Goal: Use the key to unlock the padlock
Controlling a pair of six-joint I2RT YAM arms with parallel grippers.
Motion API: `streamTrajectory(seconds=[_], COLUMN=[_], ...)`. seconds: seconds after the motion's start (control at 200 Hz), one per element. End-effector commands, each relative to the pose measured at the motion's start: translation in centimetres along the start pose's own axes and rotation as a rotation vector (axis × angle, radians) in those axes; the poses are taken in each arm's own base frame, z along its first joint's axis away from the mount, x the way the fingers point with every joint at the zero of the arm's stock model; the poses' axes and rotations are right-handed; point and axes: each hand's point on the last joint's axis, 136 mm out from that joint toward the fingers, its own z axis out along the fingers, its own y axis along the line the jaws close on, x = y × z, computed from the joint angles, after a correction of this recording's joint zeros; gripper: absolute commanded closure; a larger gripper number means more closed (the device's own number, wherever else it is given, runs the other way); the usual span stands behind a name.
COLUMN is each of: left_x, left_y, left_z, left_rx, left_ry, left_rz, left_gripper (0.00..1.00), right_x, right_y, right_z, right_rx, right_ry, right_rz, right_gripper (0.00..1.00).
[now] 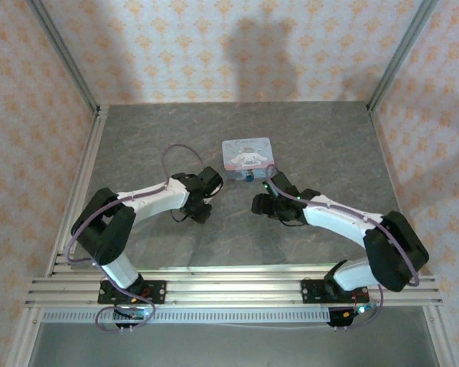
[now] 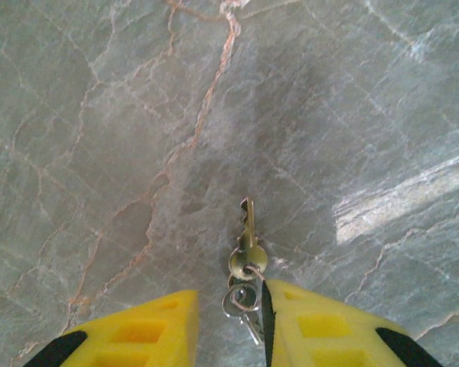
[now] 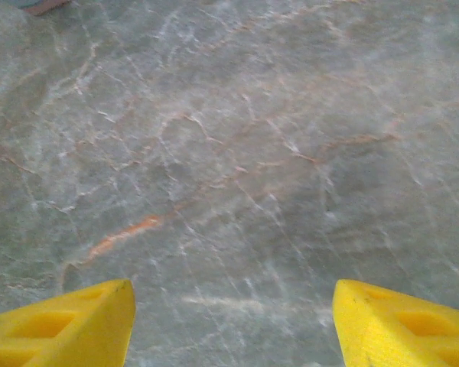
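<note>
The key (image 2: 247, 238) lies flat on the grey stone table, blade pointing away, joined by a small wire ring (image 2: 239, 300) to a second thin key underneath. My left gripper (image 2: 231, 292) hangs low over it, jaws narrowed with the ring between them. The right finger (image 2: 321, 329) touches the ring and the left finger (image 2: 149, 332) stands clear of it. The tiny blue padlock (image 1: 249, 177) rests by the near edge of the pale-blue tin (image 1: 247, 153). My right gripper (image 3: 233, 287) is open over bare table, near the padlock, also seen from above (image 1: 264, 202).
The two arms reach inward toward the table's middle, the left gripper (image 1: 201, 200) left of the tin. Aluminium rails (image 1: 229, 287) run along the near edge and the left side. Patterned walls close the back and both sides.
</note>
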Motion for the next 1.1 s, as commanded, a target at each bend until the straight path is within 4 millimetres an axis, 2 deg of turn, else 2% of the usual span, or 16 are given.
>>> streamTrajectory(seconds=[0.0,0.145,0.455,0.771,0.866,0.991,1.091], left_x=[0.3,0.6,1.0,0.8,0.9,0.8,0.8], left_y=[-0.1,-0.4,-0.5,-0.6,-0.7,-0.9,-1.0], left_z=[-0.1,-0.3,0.4,1.2,1.5,1.4,1.4], left_rx=[-0.011,0.002,0.006,0.001,0.004,0.017,0.024], left_ry=[0.034,0.029,0.072,0.104,0.112,0.112,0.108], left_rz=[0.048,0.059,0.094,0.145,0.154,0.161,0.166], left_gripper=[0.72,0.71,0.7,0.7,0.72,0.82,0.86], right_x=[0.4,0.3,-0.6,-0.3,-0.3,-0.4,-0.4], right_y=[-2.1,-2.7,-1.6,-2.3,-2.4,-2.6,-2.6], right_z=[-0.9,-1.3,-1.1,-1.0,-1.2,-1.3,-1.3], right_rx=[0.067,0.071,0.078,0.094,0.097,0.102,0.102], right_ry=[-0.031,-0.063,-0.054,-0.057,-0.061,-0.07,-0.07], right_rz=[0.011,0.02,-0.009,0.002,0.0,0.0,0.0], right_gripper=[0.31,0.31,0.31,0.31,0.31,0.31,0.31])
